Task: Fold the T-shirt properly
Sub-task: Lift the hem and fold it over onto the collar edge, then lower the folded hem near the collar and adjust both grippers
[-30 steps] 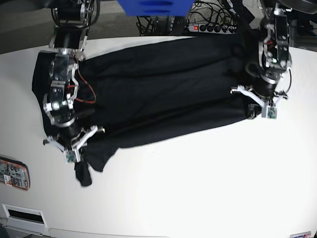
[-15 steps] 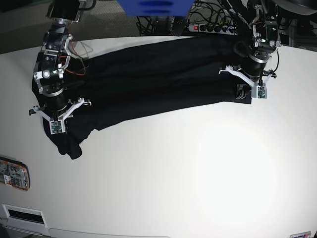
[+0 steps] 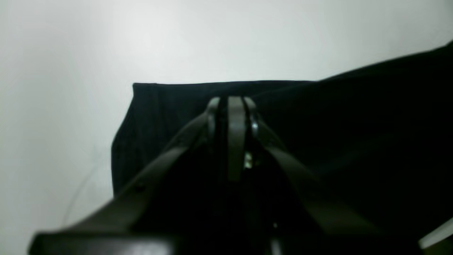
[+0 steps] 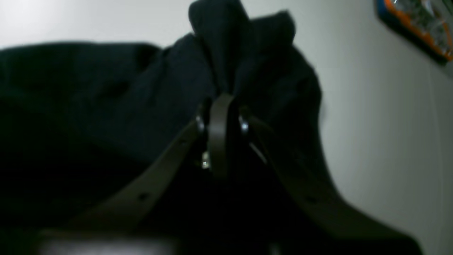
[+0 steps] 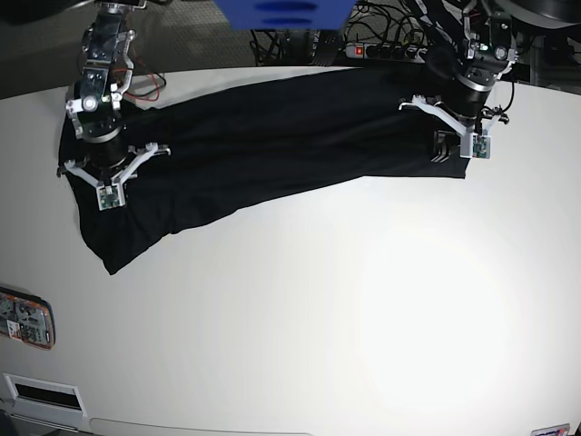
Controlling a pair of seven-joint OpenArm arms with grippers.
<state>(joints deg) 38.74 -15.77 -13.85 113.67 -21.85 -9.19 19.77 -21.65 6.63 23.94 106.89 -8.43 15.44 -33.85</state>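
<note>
The black T-shirt [image 5: 272, 145] lies folded into a long band across the far part of the white table [image 5: 345, 309]. My left gripper [image 5: 451, 148] is shut on the shirt's right end; in the left wrist view [image 3: 231, 106] its fingers are pressed together over the flat black fabric [image 3: 159, 117]. My right gripper [image 5: 100, 193] is shut on the shirt's left end; in the right wrist view [image 4: 221, 106] bunched black cloth [image 4: 240, 46] rises from between the closed fingers. A loose corner [image 5: 113, 254] trails toward the table's front left.
A power strip [image 5: 386, 50] and cables lie behind the table's far edge, next to a blue object [image 5: 283, 13]. A small orange-edged device [image 5: 25, 318] lies at the table's left front edge and shows in the right wrist view [image 4: 417, 24].
Both grippers have drawn the shirt toward the far edge. The band is narrower and flatter now. The hanging left corner has spread out on the table.
</note>
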